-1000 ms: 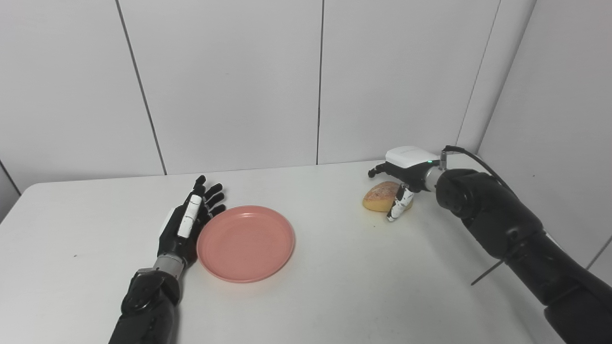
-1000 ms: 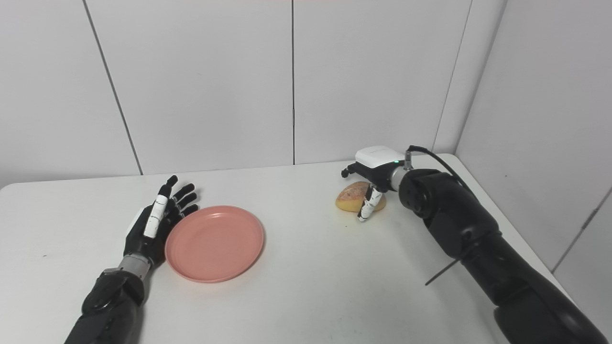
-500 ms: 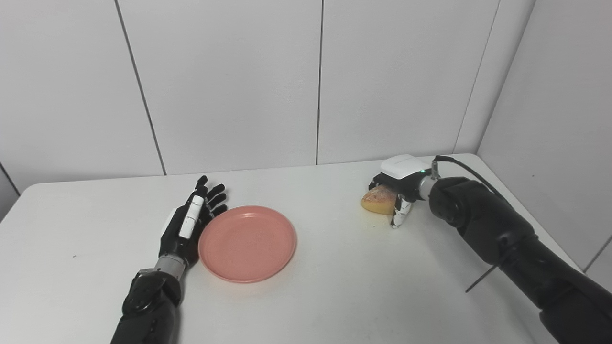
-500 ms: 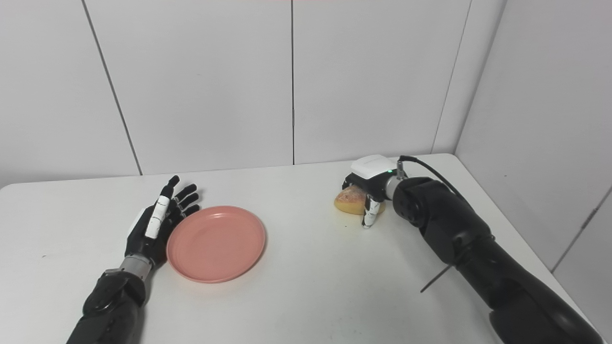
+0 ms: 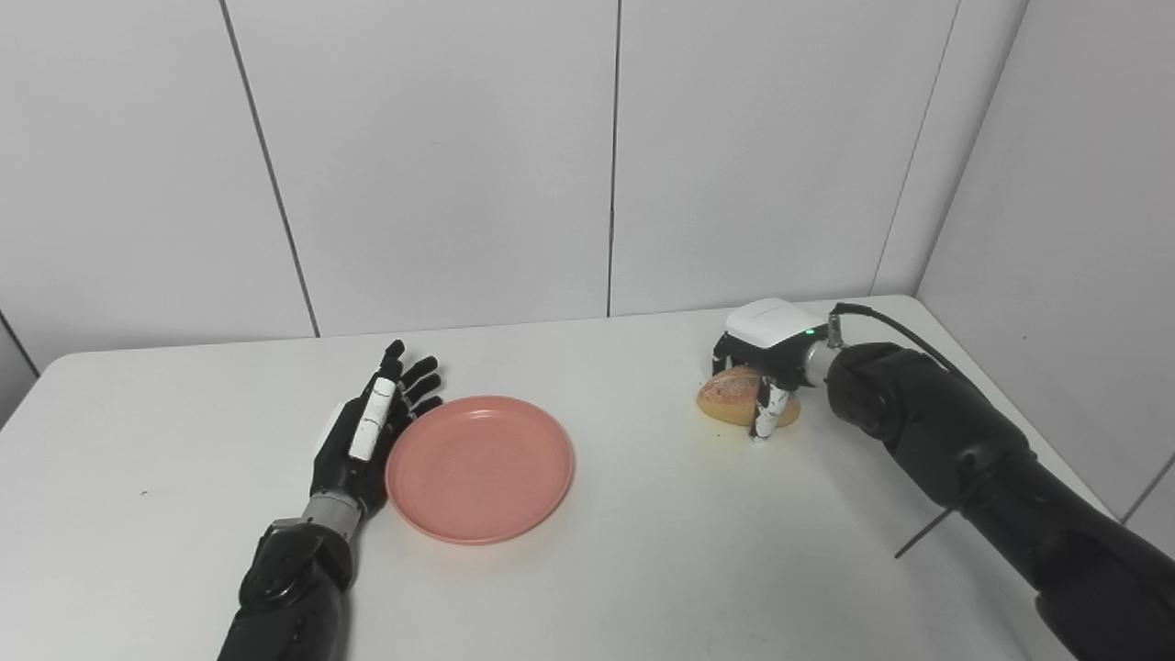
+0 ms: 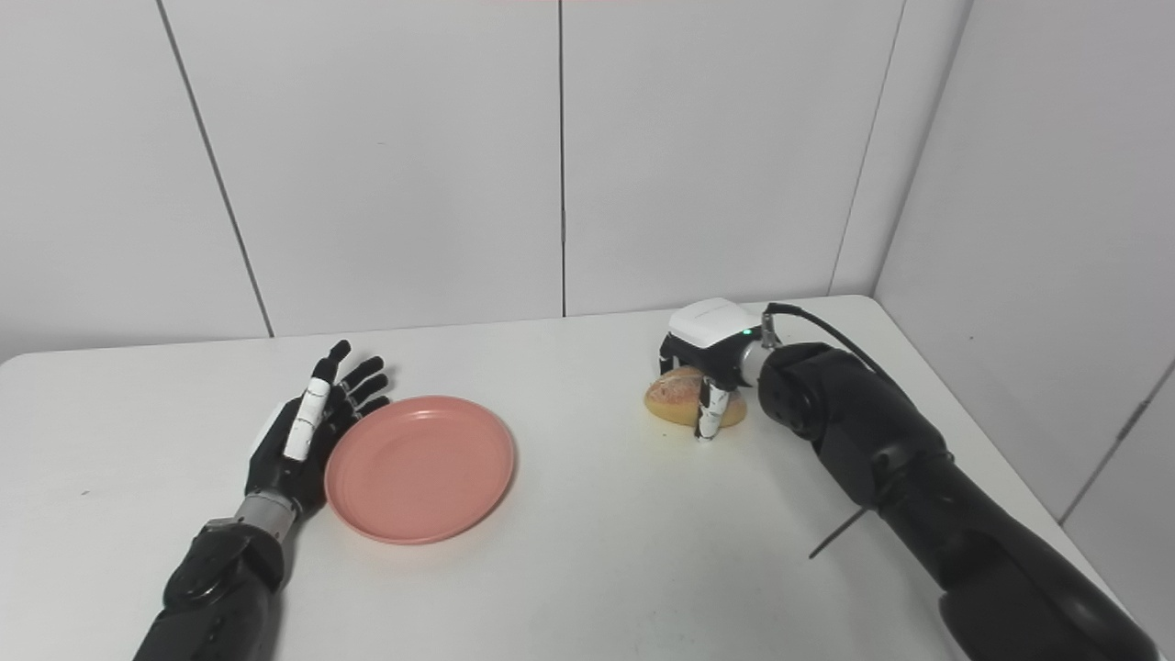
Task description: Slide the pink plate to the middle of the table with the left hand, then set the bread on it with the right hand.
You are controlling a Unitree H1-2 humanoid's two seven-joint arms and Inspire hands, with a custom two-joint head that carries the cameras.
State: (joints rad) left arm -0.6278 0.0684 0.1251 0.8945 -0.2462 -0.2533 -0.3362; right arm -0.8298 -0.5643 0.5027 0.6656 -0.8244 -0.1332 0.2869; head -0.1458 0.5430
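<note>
The round pink plate (image 5: 480,466) has edged rightward under the flat, spread left hand (image 5: 371,431) while the right hand (image 5: 761,360) now cages the golden bread roll (image 5: 732,399), ready for lifting.

You have a salmon-pink plate (image 5: 479,466) on a plain white table (image 5: 643,551), and golden-brown bread (image 5: 730,397) speckled darker on its crust. Your left hand (image 5: 367,431) is black with one white-striped finger; your right hand (image 5: 766,344) is black under a white cover, against pale grey wall panels (image 5: 441,156)
</note>
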